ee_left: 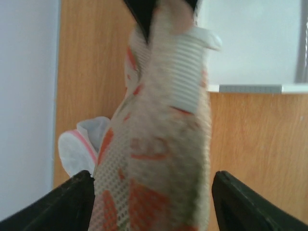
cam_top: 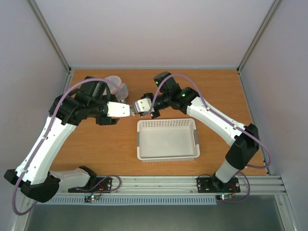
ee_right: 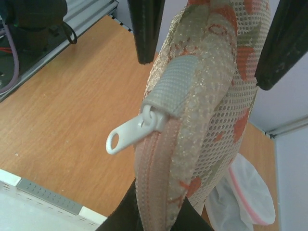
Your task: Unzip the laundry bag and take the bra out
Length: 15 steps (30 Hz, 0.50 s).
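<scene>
The laundry bag point(ee_right: 211, 96), cream mesh with orange-pink print, hangs in the air between the two arms point(cam_top: 140, 105). Its pink zipper point(ee_right: 154, 187) is closed, and the white pull tab point(ee_right: 126, 136) sticks out at a grey end tab. My right gripper point(ee_right: 159, 219) is shut on the bag's zipper edge. My left gripper point(ee_left: 151, 197) is open, with its jaws on either side of the bag point(ee_left: 159, 159). Its fingers point(ee_right: 144, 29) show at the top of the right wrist view. The bra is hidden.
A white basket point(cam_top: 168, 121) stands just in front of the grippers, and its rim shows in the right wrist view point(ee_right: 43, 203). The small round white mesh pouch with a pink rim point(cam_top: 118, 87) lies behind the left arm point(ee_right: 250, 192). Frame posts stand at the table's back corners.
</scene>
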Motion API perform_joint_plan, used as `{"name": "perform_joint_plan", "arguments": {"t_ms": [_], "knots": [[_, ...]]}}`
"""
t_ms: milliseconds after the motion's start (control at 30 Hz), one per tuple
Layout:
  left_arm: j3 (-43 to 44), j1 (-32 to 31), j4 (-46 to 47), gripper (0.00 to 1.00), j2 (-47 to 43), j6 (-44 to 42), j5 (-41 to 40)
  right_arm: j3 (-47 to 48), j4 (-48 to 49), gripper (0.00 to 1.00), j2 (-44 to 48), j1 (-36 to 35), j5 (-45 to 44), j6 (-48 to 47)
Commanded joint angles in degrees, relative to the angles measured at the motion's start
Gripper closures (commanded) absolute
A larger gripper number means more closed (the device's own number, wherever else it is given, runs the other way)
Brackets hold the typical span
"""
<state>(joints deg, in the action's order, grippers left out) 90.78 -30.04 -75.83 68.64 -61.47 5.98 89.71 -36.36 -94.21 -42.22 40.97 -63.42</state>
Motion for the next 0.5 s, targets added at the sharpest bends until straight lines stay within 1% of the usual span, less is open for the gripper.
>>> {"name": "perform_joint_plan", "arguments": {"t_ms": [0, 33, 67, 133, 167, 200, 233, 333, 433, 467], "knots": [[-0.94, -0.37, 5.90, 0.46, -0.10, 4.46, 0.25, 1.90, 1.72, 0.99, 1.16, -0.31, 3.27, -2.85], [-1.26, -0.37, 5.43, 0.56, -0.37, 5.39, 1.42, 1.54, 2.31, 0.99, 1.42, -0.28, 3.36, -2.47], [-1.75, -0.37, 5.22, 0.69, -0.67, 6.01, 2.47, 1.03, 3.79, 0.98, 1.73, -0.32, 3.47, -1.88], [-3.05, -0.37, 5.48, 0.92, -1.48, 8.29, 4.01, -0.62, 8.68, 0.89, 2.52, -0.11, 2.95, 2.34], [-4.03, -0.37, 6.20, 0.98, -2.02, 10.22, 3.96, -1.55, 11.29, 0.81, 3.02, 0.19, 2.51, 4.97], [-7.01, -0.37, 9.64, 0.99, -3.70, 13.86, 2.14, -4.17, 17.37, 0.58, 4.11, 1.30, 1.41, 11.95], [-8.49, -0.36, 11.56, 0.99, -4.42, 14.90, 0.08, -5.38, 21.46, 0.51, 4.70, 1.74, 0.62, 14.99], [-11.67, -0.37, 19.08, 0.99, -6.11, 17.97, -9.89, -9.21, 30.41, 0.38, 6.71, 1.91, -4.73, 22.05], [-12.79, -0.37, 25.51, 0.99, -7.03, 18.42, -17.31, -14.73, 42.77, 0.37, 9.56, 1.95, -9.21, 31.34], [-13.19, -0.37, 27.33, 0.99, -7.24, 18.10, -19.74, -18.48, 46.95, 0.36, 10.76, 1.92, -9.59, 35.48]]}}
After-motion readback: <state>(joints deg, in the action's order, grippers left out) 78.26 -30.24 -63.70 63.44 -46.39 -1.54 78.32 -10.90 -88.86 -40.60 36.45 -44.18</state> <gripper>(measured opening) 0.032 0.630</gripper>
